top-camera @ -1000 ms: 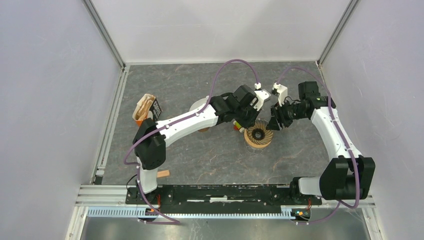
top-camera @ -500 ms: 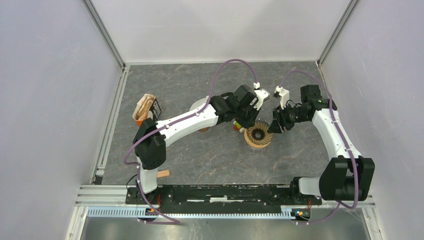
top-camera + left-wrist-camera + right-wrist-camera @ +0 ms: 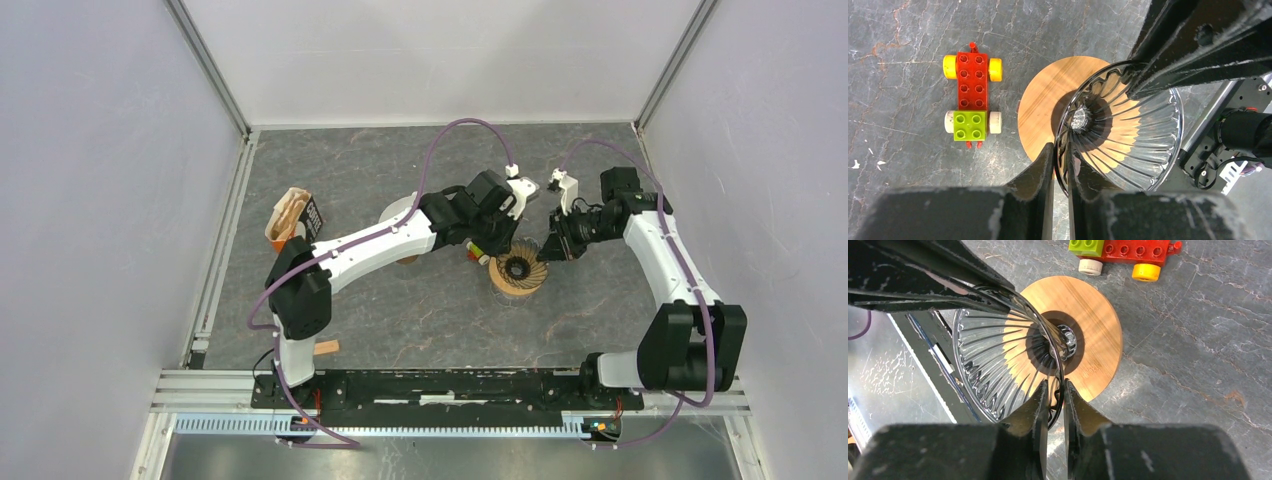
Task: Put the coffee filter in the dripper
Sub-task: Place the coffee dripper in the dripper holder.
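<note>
The dripper (image 3: 517,268) is a clear ribbed glass cone on a round wooden base (image 3: 1040,112), standing mid-table. My left gripper (image 3: 1061,150) is shut on its near-left rim, one finger inside the cone and one outside. My right gripper (image 3: 1055,387) is shut on the opposite rim of the dripper (image 3: 998,360), the thin glass edge pinched between its pads. In the top view the left gripper (image 3: 500,245) and right gripper (image 3: 548,248) meet the cone from either side. The cone's inside shows only bare glass. The coffee filter is not visible in these views.
A toy brick car (image 3: 970,95) of red and green blocks lies just left of the dripper. A white round object (image 3: 397,210) sits partly under the left arm. An open tan box with a black label (image 3: 293,218) stands at the left. A small wooden piece (image 3: 327,348) lies near the left base.
My right gripper has shut on the dripper's rim. The left gripper has kept its hold and the dripper has stayed put.
</note>
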